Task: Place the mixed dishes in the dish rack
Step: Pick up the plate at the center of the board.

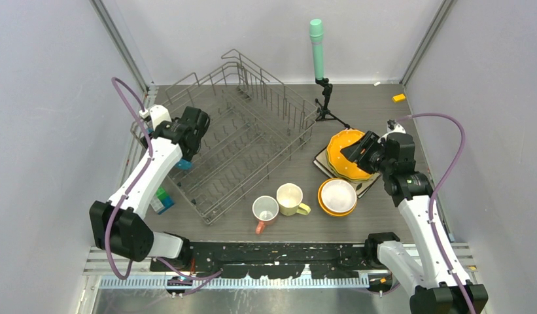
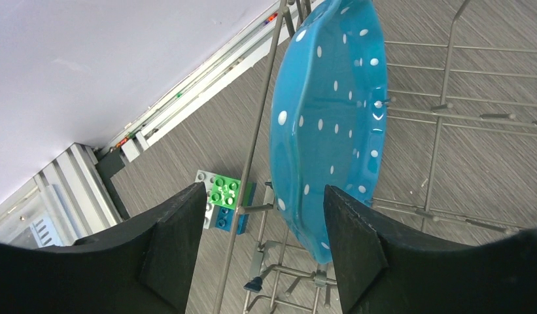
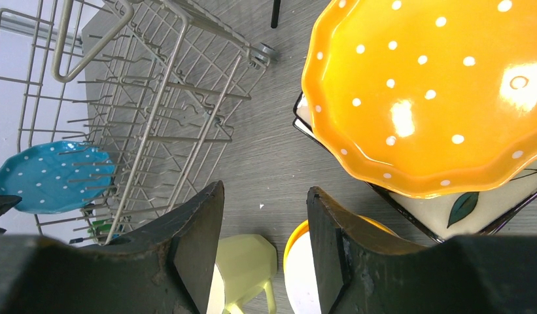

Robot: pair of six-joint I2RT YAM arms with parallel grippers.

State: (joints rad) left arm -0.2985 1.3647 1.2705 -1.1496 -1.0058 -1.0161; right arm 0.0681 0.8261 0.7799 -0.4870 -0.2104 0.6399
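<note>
Glossy blue plate — metal wire rack

The left black two-finger gripper, mid-left in the top view, has its jaws apart. The right black two-finger gripper, mid-right, is parted too.

Overhead camera looks down on the dish rack from high above. Left wrist camera: close, at its left wall. Right wrist camera: farther right. Both show the blue plate.

Bare table between dish rack and mugs
</note>
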